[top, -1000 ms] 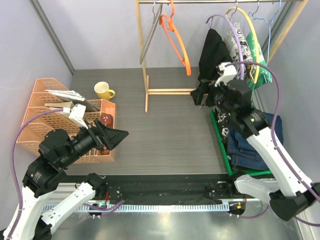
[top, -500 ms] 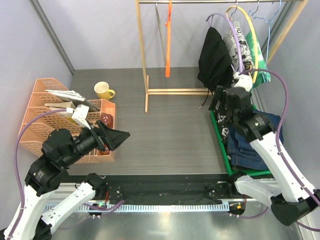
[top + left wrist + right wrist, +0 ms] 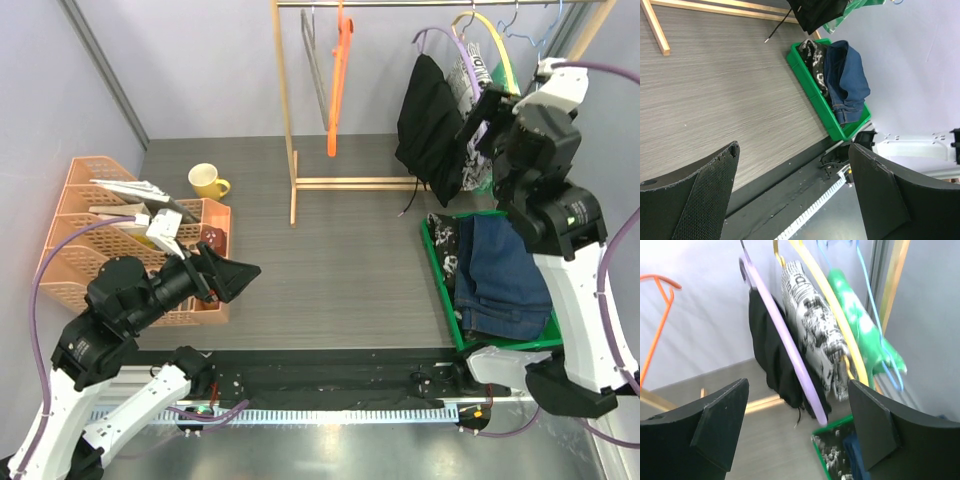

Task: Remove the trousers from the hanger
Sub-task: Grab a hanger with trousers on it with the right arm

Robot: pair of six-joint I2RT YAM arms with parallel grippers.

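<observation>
Three trousers are hung on hangers [image 3: 790,355]: black pair [image 3: 771,355], newspaper-print pair [image 3: 812,335], green-mottled pair [image 3: 855,325]. Marbled pair [image 3: 812,55] and denim pair [image 3: 845,80] are laid in the green tray [image 3: 445,295]. Right gripper [image 3: 796,390] is spread wide near the hung ones, untouching; left gripper [image 3: 794,149], likewise spread, is kept well apart.

Pale lilac-grey walls [image 3: 200,60] enclose a dark wood-grain counter [image 3: 340,270], on which a light wooden clothes rack [image 3: 345,183] stands, its upright post [image 3: 283,90] well left of the right gripper [image 3: 483,122].

The counter [image 3: 350,260] centre is lying open; orange trays [image 3: 75,215] are blocking its left edge, a green bin [image 3: 443,290] its right edge, hanging trousers [image 3: 430,120] its back-right corner.
</observation>
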